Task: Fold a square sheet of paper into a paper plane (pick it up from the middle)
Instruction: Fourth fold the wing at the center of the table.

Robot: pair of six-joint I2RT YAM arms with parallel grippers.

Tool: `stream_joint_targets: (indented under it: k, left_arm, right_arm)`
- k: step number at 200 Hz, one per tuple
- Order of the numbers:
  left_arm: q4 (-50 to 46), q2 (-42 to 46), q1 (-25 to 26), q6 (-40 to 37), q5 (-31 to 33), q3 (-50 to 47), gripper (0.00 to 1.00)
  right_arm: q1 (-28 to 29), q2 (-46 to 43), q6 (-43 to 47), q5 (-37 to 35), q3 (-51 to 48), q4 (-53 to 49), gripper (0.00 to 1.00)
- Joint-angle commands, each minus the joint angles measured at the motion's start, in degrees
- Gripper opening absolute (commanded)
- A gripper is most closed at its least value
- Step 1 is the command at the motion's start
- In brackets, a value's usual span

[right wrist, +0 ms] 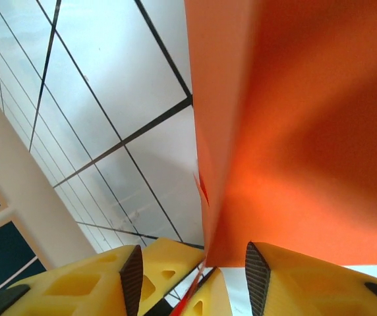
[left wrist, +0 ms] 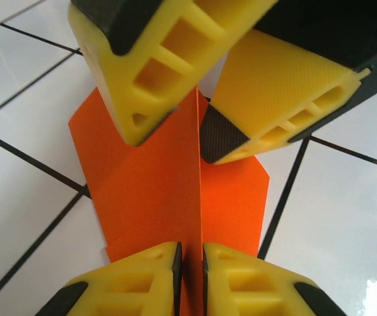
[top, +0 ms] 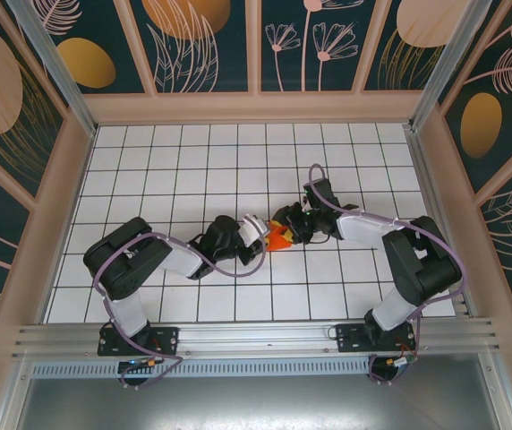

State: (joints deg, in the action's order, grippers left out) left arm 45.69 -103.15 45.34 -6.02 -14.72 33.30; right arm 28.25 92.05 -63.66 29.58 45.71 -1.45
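1. Left end effector [left wrist: 190, 253]: the two yellow fingers are slightly apart, closing on the upright centre ridge of the orange paper [left wrist: 149, 197] at one end.
2. Right end effector [right wrist: 192, 260]: the fingers stand apart, one on each side of the same ridge at its other end, with a gap between the pads [right wrist: 132, 280].
3. Orange paper [right wrist: 307, 131]: folded along a sharp centre crease. The ridge stands up and a flap spreads out on each side down toward the counter [left wrist: 17, 197].
4. Overhead view: the paper [top: 277, 237] sits near the middle of the counter [top: 193, 152], between the left end effector [top: 258, 231] and the right end effector [top: 287, 228], which meet almost tip to tip.
5. Arms: each reaches inward from its base at the near edge.
6. Counter surface: white tiles with dark grid lines.
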Motion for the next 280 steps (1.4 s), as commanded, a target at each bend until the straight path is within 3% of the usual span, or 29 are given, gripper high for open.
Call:
stream_joint_targets:
  k: [1,62,114,164,222,280]
  left_arm:
    - [-5.2,0.3,0.2,3.6,-2.9,2.3,0.18]
    - [-13.8,0.0,0.2,12.4,-3.6,6.0,0.11]
    - [-16.1,-1.0,0.2,28.9,-7.6,8.8,0.10]
    - [-16.8,-3.8,0.2,46.1,-10.7,11.6,0.06]
    - [-23.3,-4.2,0.1,49.1,-9.6,14.5,0.05]
    - [-18.9,-4.4,0.2,53.9,-10.1,12.6,0.07]
  right_arm:
    - [-0.6,-1.8,5.3,-2.4,1.5,-2.8,0.50]
    - [-2.5,-11.0,11.6,-7.4,-5.4,0.5,0.59]
    - [-3.2,-18.0,16.1,-7.0,-13.5,6.8,0.59]
    - [-2.6,-17.1,17.0,-5.3,-16.4,11.2,0.55]
    - [-1.9,-10.4,18.4,-3.1,-14.6,13.4,0.50]
    - [-1.0,-4.6,18.3,-3.2,-11.6,13.4,0.49]
